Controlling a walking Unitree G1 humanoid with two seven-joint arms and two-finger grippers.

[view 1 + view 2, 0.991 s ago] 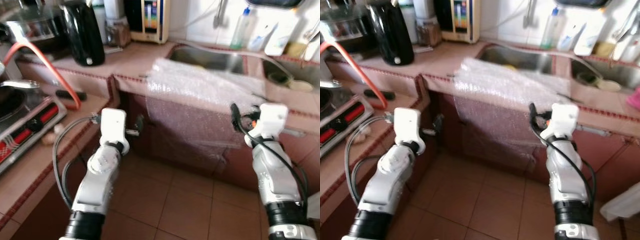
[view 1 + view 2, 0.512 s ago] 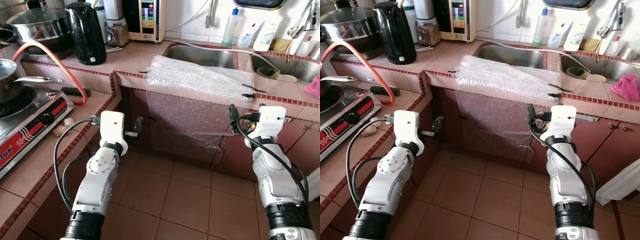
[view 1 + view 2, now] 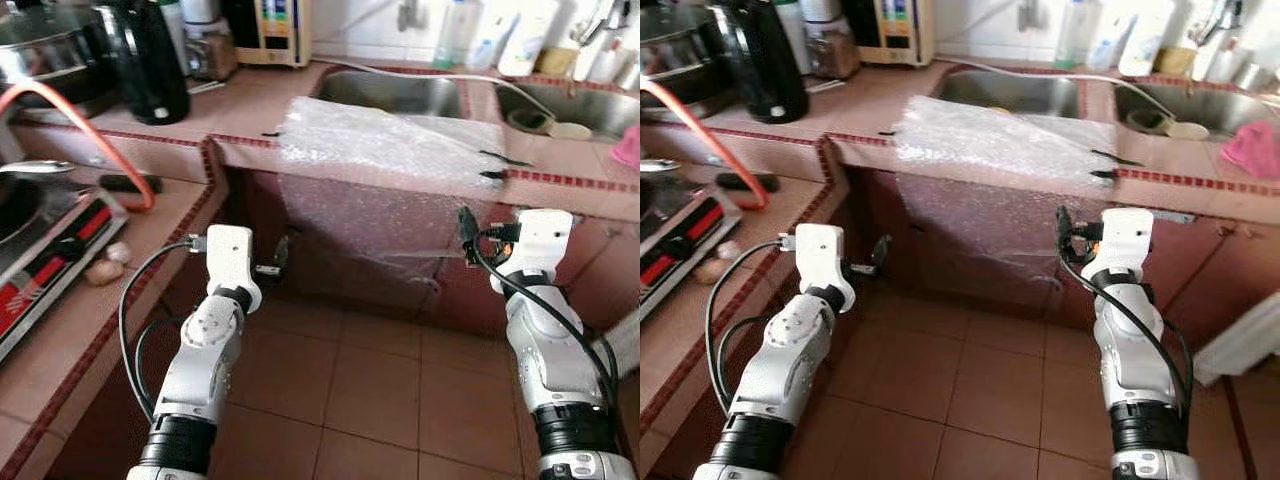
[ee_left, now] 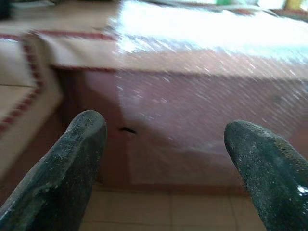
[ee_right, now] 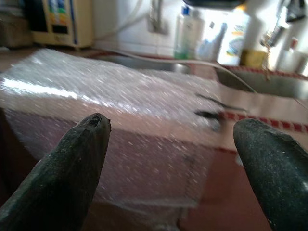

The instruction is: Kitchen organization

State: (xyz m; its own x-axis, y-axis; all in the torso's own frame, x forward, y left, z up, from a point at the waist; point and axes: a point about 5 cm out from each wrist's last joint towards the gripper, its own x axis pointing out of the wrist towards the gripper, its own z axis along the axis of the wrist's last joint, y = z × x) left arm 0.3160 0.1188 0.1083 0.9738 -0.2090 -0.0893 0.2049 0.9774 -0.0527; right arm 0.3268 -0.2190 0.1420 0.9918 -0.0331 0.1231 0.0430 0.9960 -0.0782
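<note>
Bubble wrap [image 3: 390, 150] beyond right gripper [image 3: 466, 236]

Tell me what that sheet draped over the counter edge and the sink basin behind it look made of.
The sheet looks like clear plastic bubble wrap: translucent, dimpled, glinting white where light hits, the counter's pink showing through. The sink basin looks like brushed stainless steel: grey, dull sheen. Blur leaves some doubt.

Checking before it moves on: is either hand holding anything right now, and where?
Nothing is held. The left hand and right hand are both open and empty, short of the bubble wrap draped over the counter edge.
</note>
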